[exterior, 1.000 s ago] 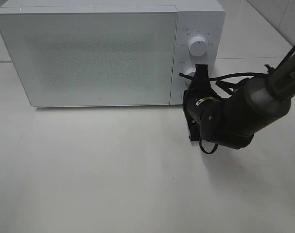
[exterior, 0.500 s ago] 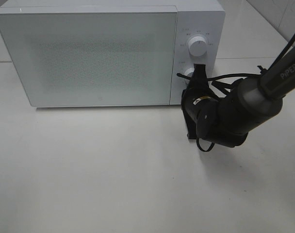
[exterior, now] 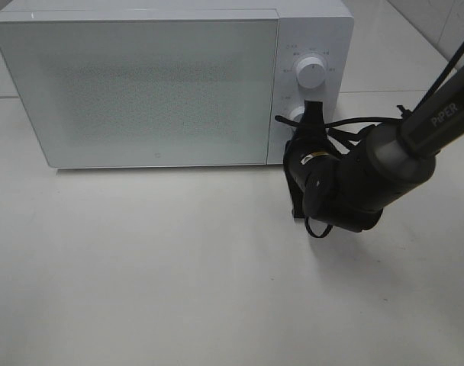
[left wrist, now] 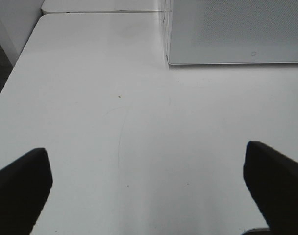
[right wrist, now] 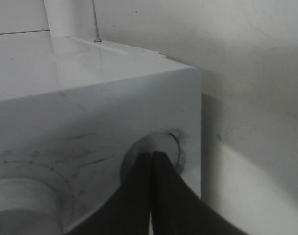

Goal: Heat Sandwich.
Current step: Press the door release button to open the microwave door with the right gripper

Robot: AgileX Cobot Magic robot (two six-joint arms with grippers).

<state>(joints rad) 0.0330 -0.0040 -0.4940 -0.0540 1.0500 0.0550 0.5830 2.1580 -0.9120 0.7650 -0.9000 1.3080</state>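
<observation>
Sandwich: not seen in any view, so its location cannot be told.
Microwave (exterior: 140, 84): white, set at the back of the white table (exterior: 140, 290).
Door (exterior: 140, 91): shut. The front is speckled and frosted, and nothing can be made out through it.
Control panel: placed on the right of the door and fitted with two round white knobs, the upper knob (exterior: 312, 72) above the lower knob (exterior: 297, 116).
Right gripper (right wrist: 152, 161): jaws clenched, with the black fingers pressed together and no gap between them. The tips are laid at the face of the lower knob (right wrist: 171, 147). Whether the knob is touched cannot be told. Nothing is held between the fingers.
Right arm (exterior: 369, 179): black, stretched in from the right edge towards the panel, with cables looped around the wrist.
Left gripper (left wrist: 149, 191): jaws released and spread wide, with one finger (left wrist: 19, 191) seen at each side of the wrist view. Nothing is held between them. It is hung over bare table near the microwave's front corner (left wrist: 169, 58), and is not caught in the high view.
</observation>
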